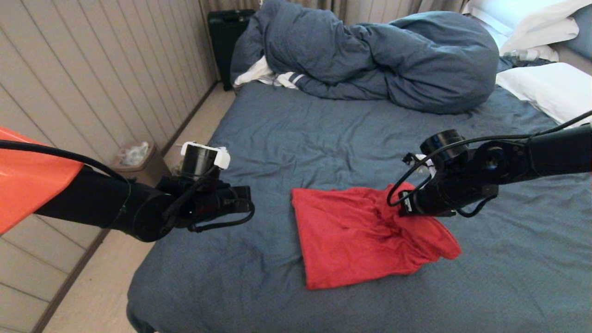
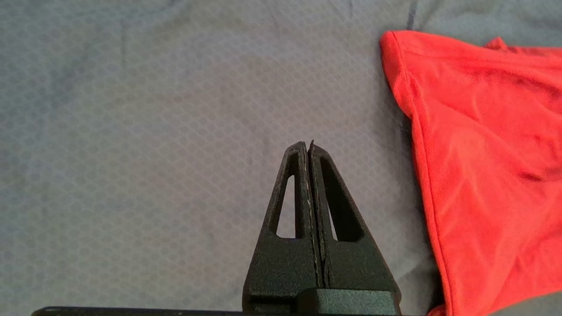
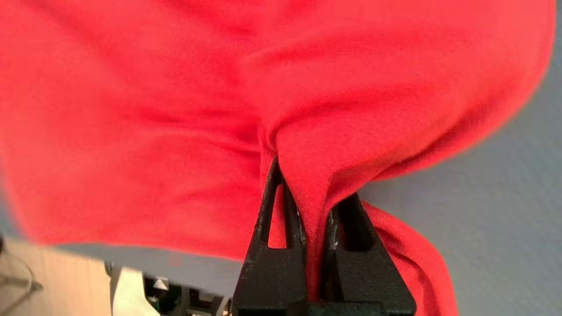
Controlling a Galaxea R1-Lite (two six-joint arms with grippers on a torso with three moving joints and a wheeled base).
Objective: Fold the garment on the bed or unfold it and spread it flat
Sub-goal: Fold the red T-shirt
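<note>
Shirt: the red shirt [image 1: 365, 236] lies partly folded near the middle of the bed [image 1: 277, 134], lettering hidden, its left edge straight and its right side bunched and lifted.
Right gripper: the right gripper [image 3: 309, 197] is pinched on a ridge of shirt cloth at that right side; the fabric runs between its closed fingers [image 3: 281, 219] and drapes away from them.
Left gripper: the left gripper [image 2: 311, 147] hangs over bare sheet just left of the shirt, its fingers pressed together and holding nothing.
Step in hand: by my reading, the right arm is carrying its pinched part across the shirt to make or undo a fold.
Doing it well: keep the pinch firm, lift only enough for the cloth to clear the layer below, and travel straight so the edge lands square. The free left edge may drag; the left gripper is well placed to pin it.
Risk: a single pinch point lets the cloth sag and crease on both sides.
Around: a bunched duvet [image 1: 379, 60] lies at the far end, pillows [image 1: 545, 88] far right, a bin [image 1: 136, 159] on the floor at left.
</note>
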